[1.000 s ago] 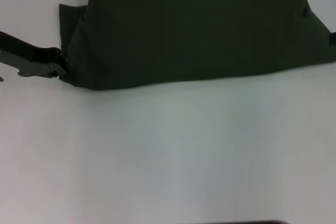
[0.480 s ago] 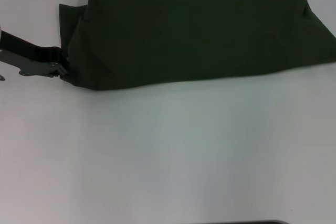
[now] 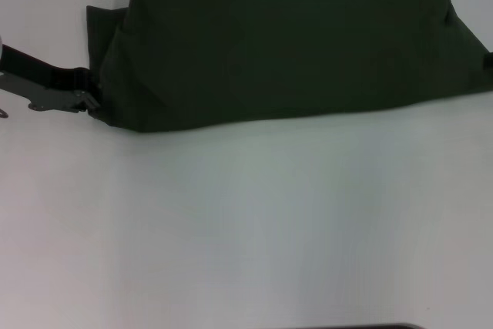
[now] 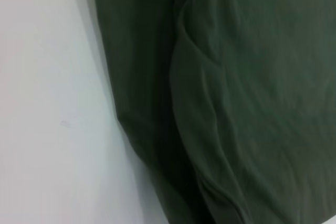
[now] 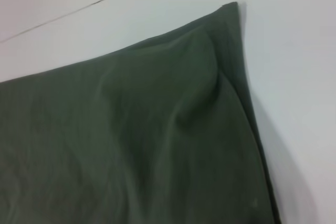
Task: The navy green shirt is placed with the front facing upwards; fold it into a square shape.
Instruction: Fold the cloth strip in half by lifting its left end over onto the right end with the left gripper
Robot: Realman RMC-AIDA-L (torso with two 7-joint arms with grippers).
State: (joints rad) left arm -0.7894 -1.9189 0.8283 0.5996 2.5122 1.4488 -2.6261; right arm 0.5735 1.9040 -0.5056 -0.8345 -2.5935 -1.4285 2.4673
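the dark olive-green cotton shirt (image 3: 293,52) lies folded into a long band across the far side of the plain white table (image 3: 246,221). the left gripper (image 3: 86,102) touches its left edge; i cannot tell its grip. the right gripper barely shows at the right edge.

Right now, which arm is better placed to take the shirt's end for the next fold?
Probably left. The left hand sits right at the folded shirt at its left end on the table. The right hand barely shows at the head view's right edge.
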